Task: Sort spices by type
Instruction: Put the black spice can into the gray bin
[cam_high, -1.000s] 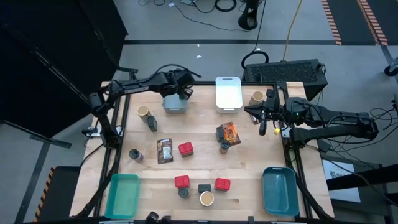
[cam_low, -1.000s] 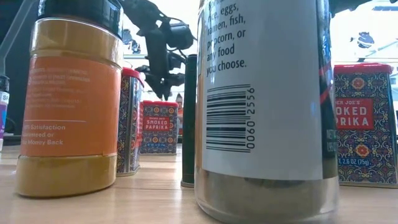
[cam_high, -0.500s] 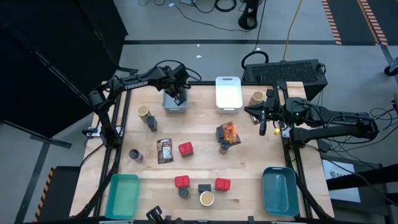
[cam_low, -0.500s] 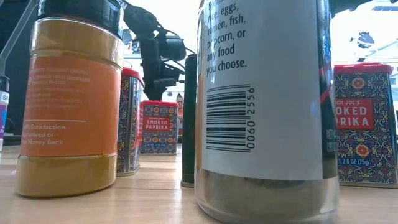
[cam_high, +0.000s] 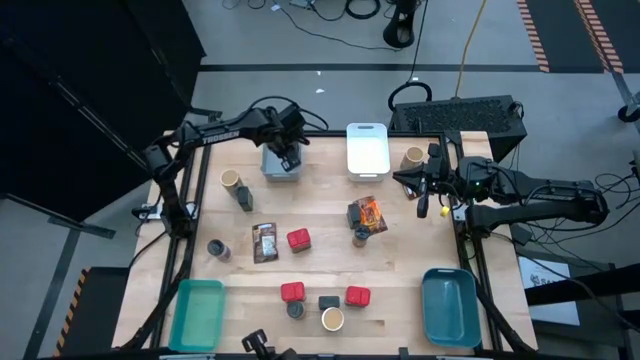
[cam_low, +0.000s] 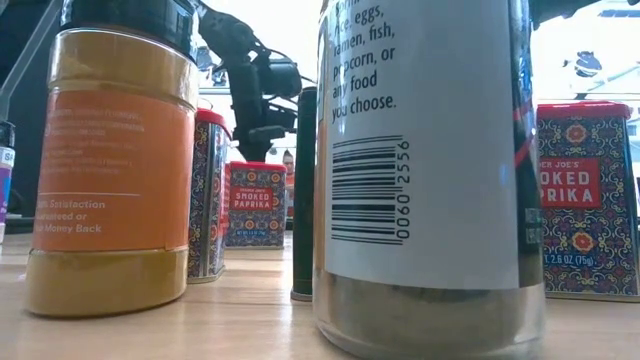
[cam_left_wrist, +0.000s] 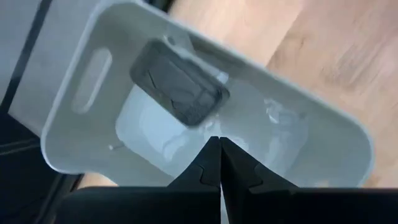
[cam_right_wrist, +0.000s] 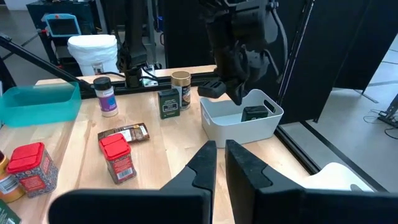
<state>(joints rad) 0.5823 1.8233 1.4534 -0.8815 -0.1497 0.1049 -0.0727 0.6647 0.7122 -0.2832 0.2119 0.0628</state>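
Note:
Spices stand scattered over the table: red tins (cam_high: 298, 239) (cam_high: 292, 292) (cam_high: 357, 296), dark jars (cam_high: 244, 197) (cam_high: 216, 249), tan-topped jars (cam_high: 231, 180) (cam_high: 332, 319) (cam_high: 413, 157), and printed packets (cam_high: 265, 242) (cam_high: 370, 213). A dark tin (cam_left_wrist: 180, 84) lies on the floor of the grey bin (cam_high: 282, 165). My left gripper (cam_left_wrist: 219, 142) hangs shut over that bin, pointing down, beside the tin and apart from it. My right gripper (cam_right_wrist: 221, 149) waits at the table's right edge, fingers a narrow gap apart and holding nothing.
A white bin (cam_high: 367, 150) sits at the far edge, a teal bin (cam_high: 198, 313) at the near left corner and a blue bin (cam_high: 450, 306) at the near right. In the low view a big barcoded jar (cam_low: 425, 170) and an orange jar (cam_low: 115, 170) block most of the sight.
My left gripper has moved a little toward the near edge, from the grey bin's far rim to over its inside, and has tipped to point more steeply down. The right arm has kept still.

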